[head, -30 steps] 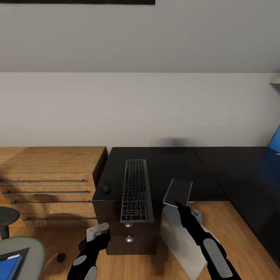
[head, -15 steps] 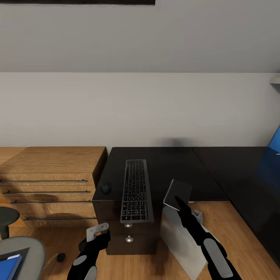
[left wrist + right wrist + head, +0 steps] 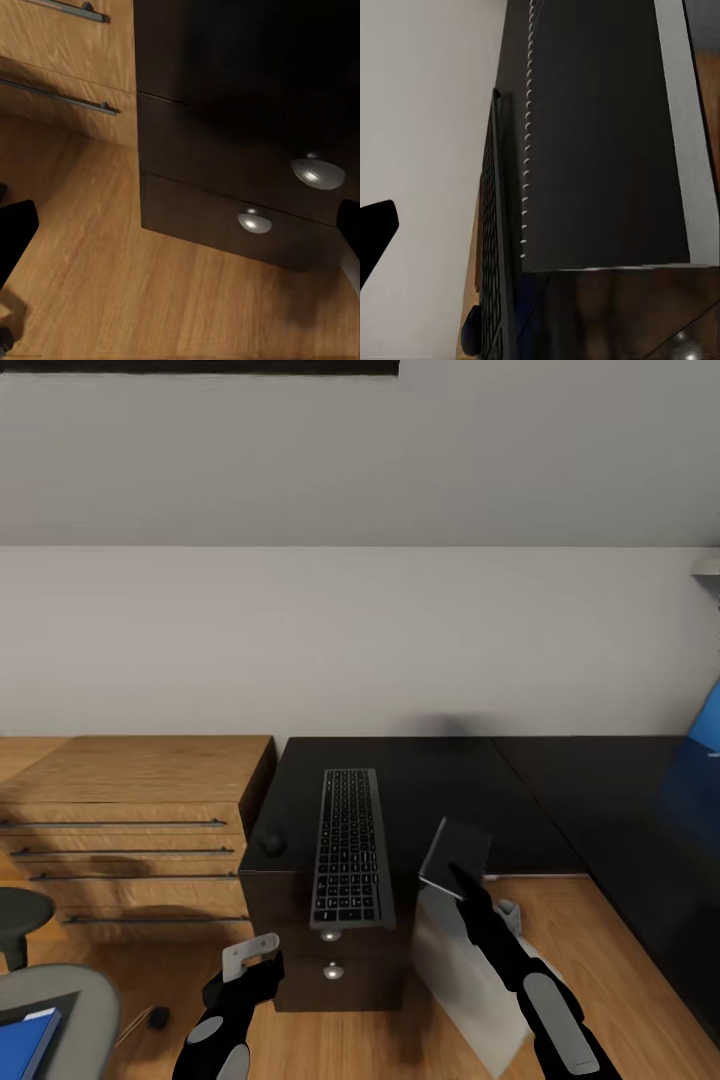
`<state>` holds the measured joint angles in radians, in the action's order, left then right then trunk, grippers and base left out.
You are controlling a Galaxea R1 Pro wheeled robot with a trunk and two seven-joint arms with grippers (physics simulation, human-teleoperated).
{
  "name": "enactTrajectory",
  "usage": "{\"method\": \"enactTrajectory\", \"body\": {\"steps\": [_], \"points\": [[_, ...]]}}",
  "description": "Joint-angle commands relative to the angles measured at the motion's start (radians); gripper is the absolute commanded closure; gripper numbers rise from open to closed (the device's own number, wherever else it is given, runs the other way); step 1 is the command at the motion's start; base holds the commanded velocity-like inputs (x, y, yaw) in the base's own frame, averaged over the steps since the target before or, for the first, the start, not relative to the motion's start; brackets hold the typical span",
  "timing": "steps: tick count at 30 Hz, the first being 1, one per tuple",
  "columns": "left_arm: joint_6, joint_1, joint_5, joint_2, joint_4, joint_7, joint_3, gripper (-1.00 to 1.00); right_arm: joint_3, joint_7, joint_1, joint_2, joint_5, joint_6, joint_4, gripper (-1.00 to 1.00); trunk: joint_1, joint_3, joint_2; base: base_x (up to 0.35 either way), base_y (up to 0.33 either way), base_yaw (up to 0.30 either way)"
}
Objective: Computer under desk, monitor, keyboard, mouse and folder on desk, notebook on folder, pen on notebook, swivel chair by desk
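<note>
computer (image 3: 445,952) stood on floor right of cabinet (image 3: 372,982), near desk (image 3: 600,810); looked heavy, stiff, smooth; best held at top edge | right gripper (image 3: 462,878) at its top; grip unclear | left gripper (image 3: 250,958) spread, empty

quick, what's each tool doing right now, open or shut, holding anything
Left tool: open, holding nothing.
Right tool: at the notebook; whether it grips it cannot be told.

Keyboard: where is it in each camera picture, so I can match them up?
Head view: keyboard lies centre, atop the dark cabinet.
Right wrist view: keyboard seen edge-on, beside the mouse.
Left wrist view: the cabinet's drawer fronts.
Shared landmark: the dark cabinet.
</note>
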<state>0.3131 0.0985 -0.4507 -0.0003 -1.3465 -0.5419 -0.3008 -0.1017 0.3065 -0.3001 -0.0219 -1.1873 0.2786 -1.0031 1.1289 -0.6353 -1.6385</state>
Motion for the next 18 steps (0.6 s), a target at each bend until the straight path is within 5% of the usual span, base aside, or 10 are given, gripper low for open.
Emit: {"method": "enactTrajectory", "body": {"steps": [1, 18], "points": [[0.003, 0.001, -0.006, 0.0, -0.001, -0.007, -0.001, -1.0, -0.004, 0.002, -0.001, -0.001, -0.008, 0.01, 0.0, -1.0, 0.0, -0.001, -0.001, -0.22, 0.0, 0.0], [0.003, 0.001, -0.007, 0.0, -0.001, -0.007, -0.001, -1.0, -0.004, 0.0, -0.001, -0.001, -0.006, 0.011, 0.0, -1.0, 0.0, -0.001, -0.001, -0.322, 0.0, 0.0]]}}
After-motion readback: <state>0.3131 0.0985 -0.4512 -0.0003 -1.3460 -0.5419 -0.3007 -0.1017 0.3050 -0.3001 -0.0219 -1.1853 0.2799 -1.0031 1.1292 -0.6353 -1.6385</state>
